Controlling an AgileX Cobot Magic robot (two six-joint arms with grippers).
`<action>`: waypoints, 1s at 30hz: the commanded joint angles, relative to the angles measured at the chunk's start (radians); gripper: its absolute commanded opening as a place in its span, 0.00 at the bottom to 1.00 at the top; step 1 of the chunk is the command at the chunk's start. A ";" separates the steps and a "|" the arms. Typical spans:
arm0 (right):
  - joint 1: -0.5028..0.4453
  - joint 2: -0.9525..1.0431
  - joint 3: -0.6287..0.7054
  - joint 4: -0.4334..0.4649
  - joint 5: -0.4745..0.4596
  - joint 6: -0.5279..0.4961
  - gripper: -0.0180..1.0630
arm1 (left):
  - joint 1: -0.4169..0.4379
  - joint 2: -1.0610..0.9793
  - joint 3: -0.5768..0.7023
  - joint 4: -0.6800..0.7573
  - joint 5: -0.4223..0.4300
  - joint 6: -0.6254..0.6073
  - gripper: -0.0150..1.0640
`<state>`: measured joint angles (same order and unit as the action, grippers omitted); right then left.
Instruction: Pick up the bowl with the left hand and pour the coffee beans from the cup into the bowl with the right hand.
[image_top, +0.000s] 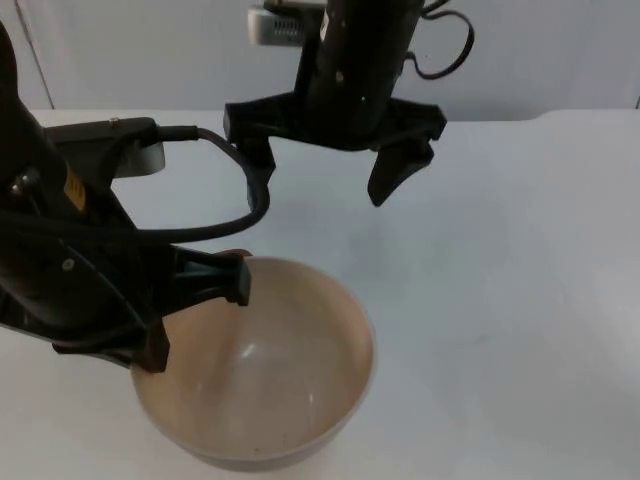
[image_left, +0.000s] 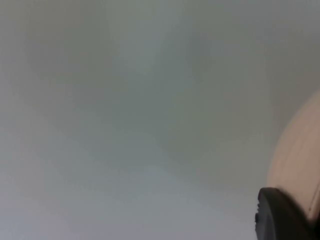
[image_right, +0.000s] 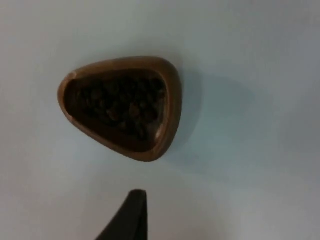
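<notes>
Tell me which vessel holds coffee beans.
The brown rounded-triangular cup, on the white table, holds them; the beige bowl gripped by the left gripper is empty.

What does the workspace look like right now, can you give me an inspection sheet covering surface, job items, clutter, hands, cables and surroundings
Surface: white table top.
Job's things: beige bowl, no beans in it yet; brown cup full of coffee beans, standing on the table.
Clutter: nothing seen.
Hands: left hand shut on the bowl's rim; right hand open, hovering over the cup, not touching it.
Cables: robot's own, left out.
Surroundings: grey partition wall behind the table.
</notes>
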<state>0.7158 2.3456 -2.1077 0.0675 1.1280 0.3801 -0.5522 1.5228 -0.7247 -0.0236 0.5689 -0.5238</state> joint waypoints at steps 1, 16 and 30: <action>0.014 0.018 -0.006 0.014 -0.022 0.021 0.94 | -0.006 0.000 0.003 0.006 0.001 -0.012 0.01; 0.041 0.074 -0.006 -0.015 -0.150 0.105 0.91 | -0.006 0.004 0.003 0.016 0.020 -0.038 0.01; 0.057 0.084 -0.026 -0.060 -0.033 0.056 0.90 | -0.006 -0.012 0.050 0.095 0.096 -0.163 0.01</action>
<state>0.7680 2.4431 -2.1227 0.0229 1.0720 0.4484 -0.5522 1.5246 -0.7015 0.0528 0.6545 -0.6430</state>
